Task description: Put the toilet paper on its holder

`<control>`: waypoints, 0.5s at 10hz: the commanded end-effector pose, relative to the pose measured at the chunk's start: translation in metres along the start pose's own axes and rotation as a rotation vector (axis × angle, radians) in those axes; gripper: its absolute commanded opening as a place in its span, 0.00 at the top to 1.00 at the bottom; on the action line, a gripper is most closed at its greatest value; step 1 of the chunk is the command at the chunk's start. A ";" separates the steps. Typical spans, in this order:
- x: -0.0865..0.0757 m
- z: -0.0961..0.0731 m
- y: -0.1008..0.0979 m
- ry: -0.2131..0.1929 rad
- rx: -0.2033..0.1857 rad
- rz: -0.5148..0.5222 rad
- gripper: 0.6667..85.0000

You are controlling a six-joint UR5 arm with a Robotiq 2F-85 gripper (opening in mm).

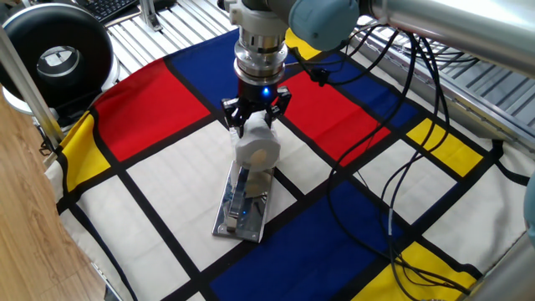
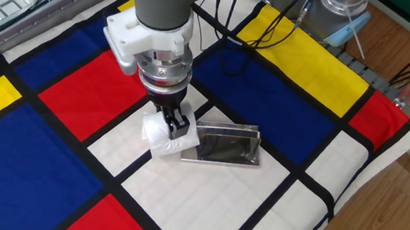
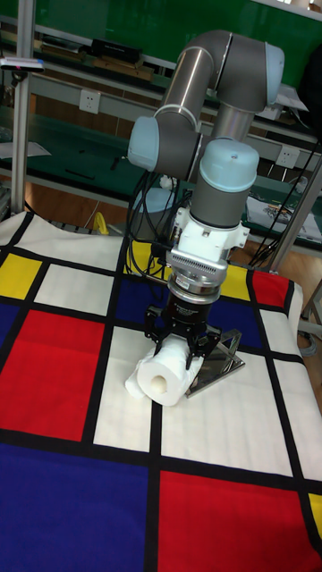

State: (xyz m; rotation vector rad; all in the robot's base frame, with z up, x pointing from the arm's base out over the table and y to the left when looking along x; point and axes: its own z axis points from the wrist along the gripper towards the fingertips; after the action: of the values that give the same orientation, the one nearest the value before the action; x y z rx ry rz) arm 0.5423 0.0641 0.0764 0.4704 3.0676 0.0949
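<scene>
The toilet paper (image 1: 256, 152) is a white roll lying on its side, its open core facing the camera in the tall fixed view (image 3: 161, 379). My gripper (image 1: 255, 125) comes straight down and is shut on the roll, one finger on each side of it. The holder (image 1: 242, 206) is a shiny chrome plate lying flat on a white square of the cloth. The roll sits at the holder's end nearest the arm, over its edge (image 2: 157, 137). The holder's bar arm (image 2: 226, 135) stands up along the plate; its near end is hidden by the roll and the gripper (image 2: 175, 124).
A cloth of red, blue, yellow and white squares (image 2: 76, 92) covers the table. Black cables (image 1: 401, 167) trail across it on one side. A black round device (image 1: 58, 54) stands at a corner, beside a wooden edge (image 1: 21, 217).
</scene>
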 end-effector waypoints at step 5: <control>0.002 -0.001 0.002 0.011 -0.009 -0.055 0.99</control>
State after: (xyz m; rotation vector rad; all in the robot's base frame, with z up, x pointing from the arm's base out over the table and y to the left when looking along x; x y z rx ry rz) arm 0.5410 0.0640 0.0763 0.4088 3.0801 0.0921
